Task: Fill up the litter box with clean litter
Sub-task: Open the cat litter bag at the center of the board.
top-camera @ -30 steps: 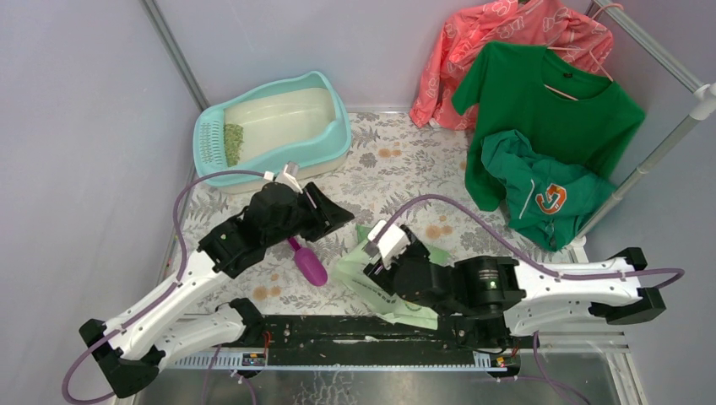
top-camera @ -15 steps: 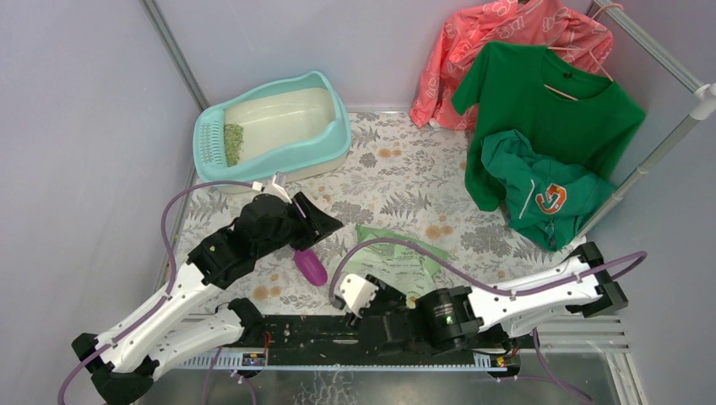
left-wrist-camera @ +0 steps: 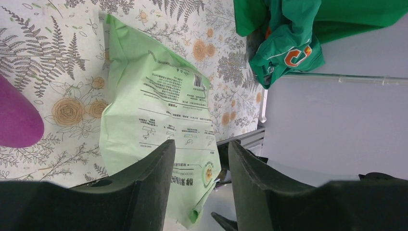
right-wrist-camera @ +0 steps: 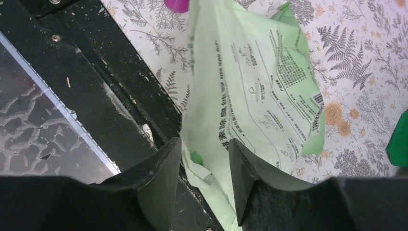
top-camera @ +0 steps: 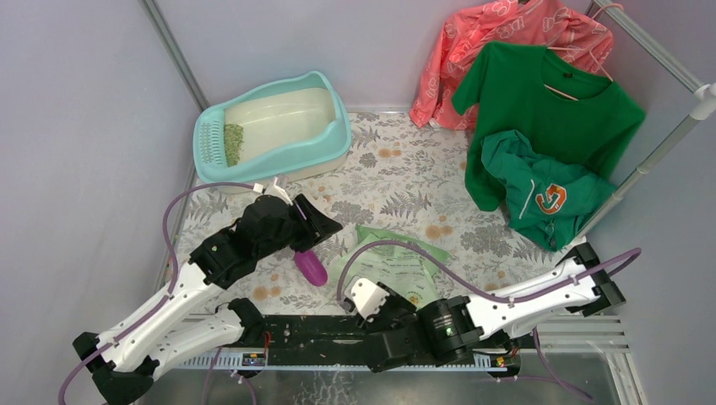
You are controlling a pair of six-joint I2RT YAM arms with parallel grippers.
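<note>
Your right arm has pulled back. A second ago it was over the light green bag (top-camera: 397,257); now the right gripper (right-wrist-camera: 204,142) sits at the bag's near edge, by the black rail (top-camera: 321,329). The bag lies flatter and more spread out than before. Your left arm has eased back a touch too.

Far left, at the back of the table (top-camera: 405,177), the litter box (top-camera: 287,156) hasn't budged. It's a turquoise-rimmed tray with a cream basin, raised back to the right and slotted grate (top-camera: 211,143) at the left end. Inside, the clean litter (top-camera: 232,143) is only a small patch of pale-green granules just beside the grate. The rest of the basin is bare cream, same as a second ago.

Next over, your left gripper (left-wrist-camera: 199,144) hangs above the floral cloth with its jaws a middling width apart and nothing between them. The purple scoop (top-camera: 310,267) lies flat just below it, where it was.

Centre now: the bag lies printed side up, its near end running over the rail. Your right gripper's jaws stand apart, narrower than a second ago. The bag's edge shows through the gap, but you can't tell whether a finger touches it.

Far right, a green T-shirt (top-camera: 549,110) and a coral garment (top-camera: 507,34) hang on the rack, with a green jacket (top-camera: 540,194) bunched below, all unchanged.
</note>
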